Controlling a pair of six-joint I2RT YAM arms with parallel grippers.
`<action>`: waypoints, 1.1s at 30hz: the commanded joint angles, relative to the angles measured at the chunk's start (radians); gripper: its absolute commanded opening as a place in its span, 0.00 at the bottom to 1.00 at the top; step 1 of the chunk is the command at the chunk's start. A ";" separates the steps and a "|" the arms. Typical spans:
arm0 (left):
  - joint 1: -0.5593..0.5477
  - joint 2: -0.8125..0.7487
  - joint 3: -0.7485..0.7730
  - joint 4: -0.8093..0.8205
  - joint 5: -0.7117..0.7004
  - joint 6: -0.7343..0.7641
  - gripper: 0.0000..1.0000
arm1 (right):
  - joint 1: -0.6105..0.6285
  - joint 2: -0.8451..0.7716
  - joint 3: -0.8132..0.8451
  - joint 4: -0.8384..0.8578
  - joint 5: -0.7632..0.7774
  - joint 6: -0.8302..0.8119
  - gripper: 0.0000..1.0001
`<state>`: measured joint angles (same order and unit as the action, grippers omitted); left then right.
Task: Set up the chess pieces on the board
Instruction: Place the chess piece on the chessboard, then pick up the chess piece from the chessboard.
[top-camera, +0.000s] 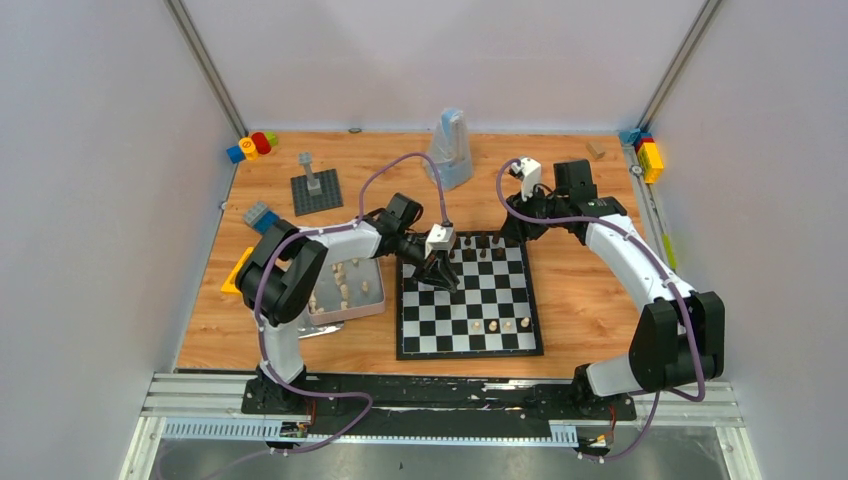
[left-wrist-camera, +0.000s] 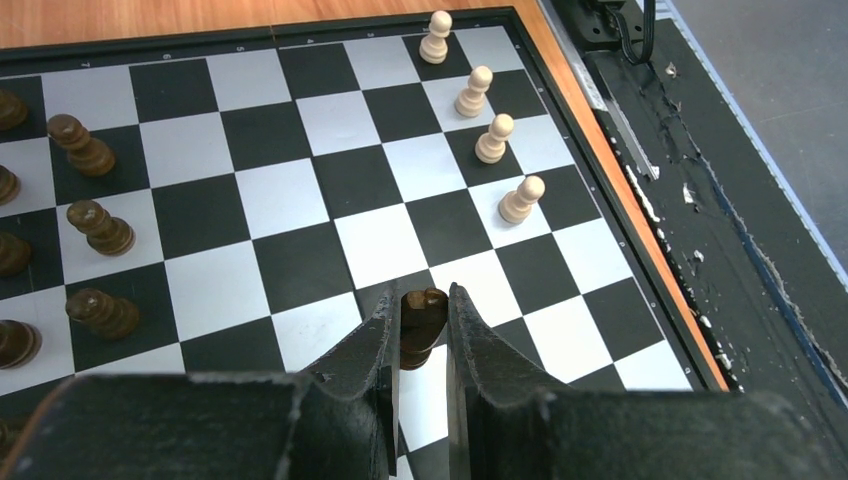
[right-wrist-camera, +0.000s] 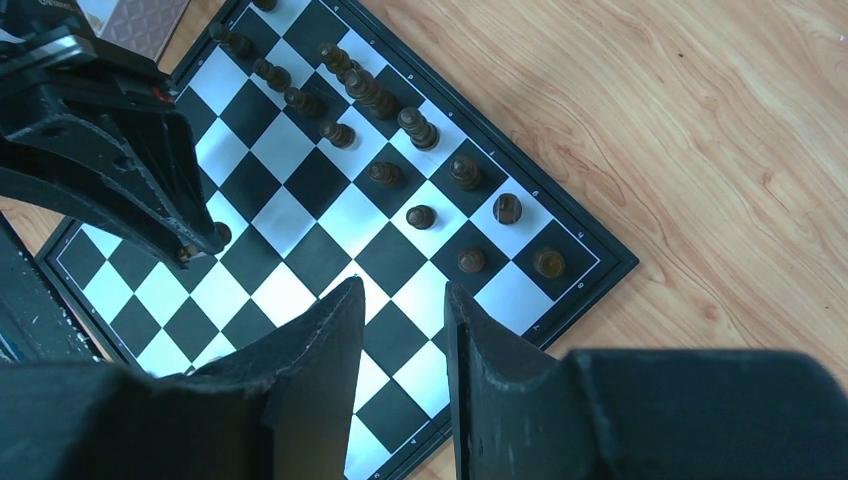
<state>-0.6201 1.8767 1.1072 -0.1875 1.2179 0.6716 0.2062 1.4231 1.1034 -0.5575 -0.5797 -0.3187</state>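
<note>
The board (top-camera: 450, 331) lies in the middle of the table. My left gripper (left-wrist-camera: 422, 296) is shut on a dark chess piece (left-wrist-camera: 421, 326) just above the board (left-wrist-camera: 300, 200), near its left side in the top view. Several cream pawns (left-wrist-camera: 493, 139) stand in a line on the board's near rows. Dark pieces (left-wrist-camera: 99, 228) fill the far rows (top-camera: 485, 250). My right gripper (right-wrist-camera: 403, 290) hangs high over the board's far right part (right-wrist-camera: 335, 250), open with nothing between its fingers. The right wrist view also takes in the left gripper's fingers (right-wrist-camera: 190, 240).
A pink box (top-camera: 375, 305) holding several cream pieces sits left of the board. Behind it are a dark studded plate (top-camera: 316, 190) and a grey-blue brick (top-camera: 260, 215). Coloured bricks lie at the back left (top-camera: 252, 146) and back right (top-camera: 648, 155). A clear bag (top-camera: 450, 150) stands behind the board.
</note>
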 joint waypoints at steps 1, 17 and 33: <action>-0.005 0.022 -0.019 0.059 0.020 0.020 0.13 | -0.005 -0.010 -0.009 0.044 -0.033 0.003 0.36; -0.003 0.016 -0.060 0.091 -0.028 0.039 0.38 | -0.005 -0.011 -0.019 0.046 -0.041 0.003 0.36; 0.069 -0.212 -0.073 -0.063 -0.191 0.048 0.70 | 0.046 -0.015 -0.025 0.016 -0.122 -0.059 0.37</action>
<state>-0.5804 1.7733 1.0237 -0.1726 1.0939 0.7055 0.2150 1.4231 1.0828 -0.5564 -0.6380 -0.3275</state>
